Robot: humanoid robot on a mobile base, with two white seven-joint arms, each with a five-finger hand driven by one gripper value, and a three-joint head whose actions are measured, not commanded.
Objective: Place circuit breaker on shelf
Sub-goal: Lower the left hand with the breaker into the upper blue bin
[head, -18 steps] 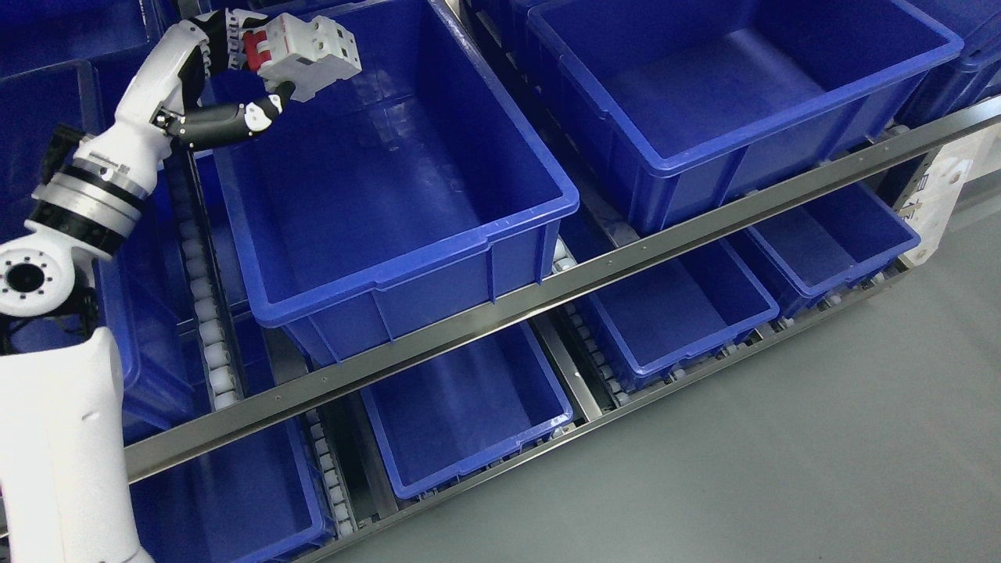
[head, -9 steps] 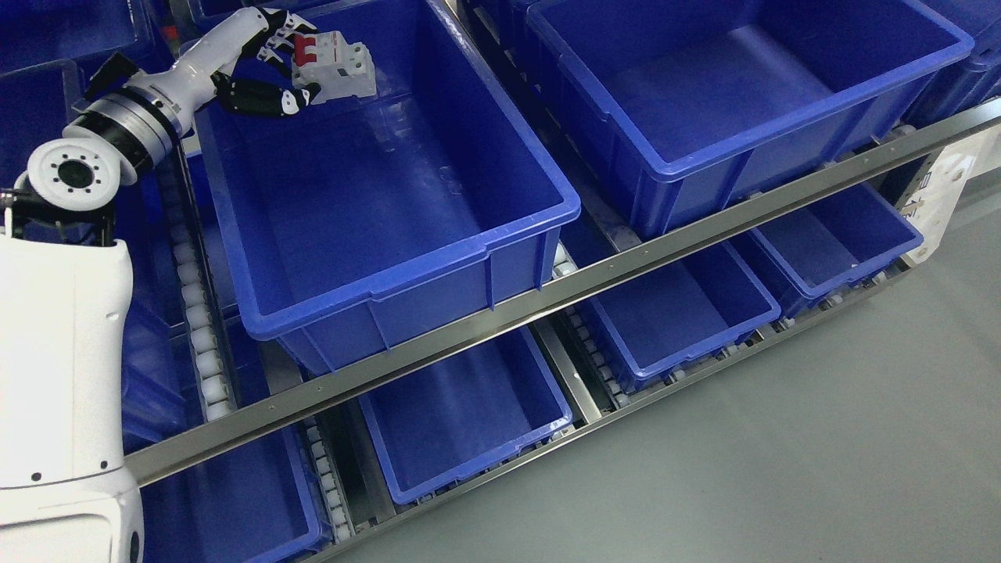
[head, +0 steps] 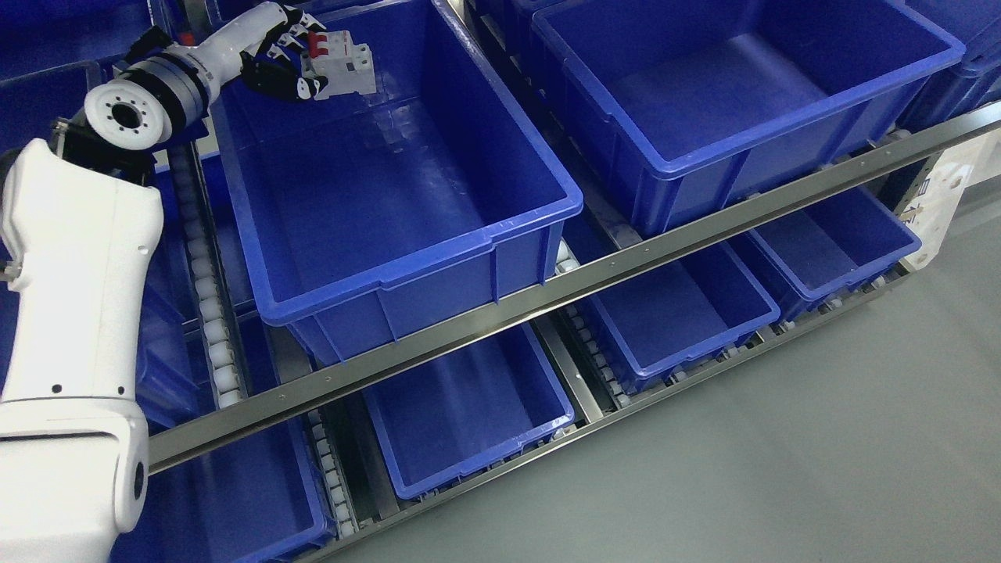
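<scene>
Gripping circuit breaker (head: 342, 64) – left hand (head: 278, 48) inside bin (head: 407, 266) far corner, open floor below

Lighting is even and fairly bright from overhead, with soft glare patches on the floor of the large blue bin (head: 375, 180) and along the steel rail (head: 626, 258). Lower shelf bins sit in shadow; focus is sharp throughout, with slight softness at the far right edge.
</scene>
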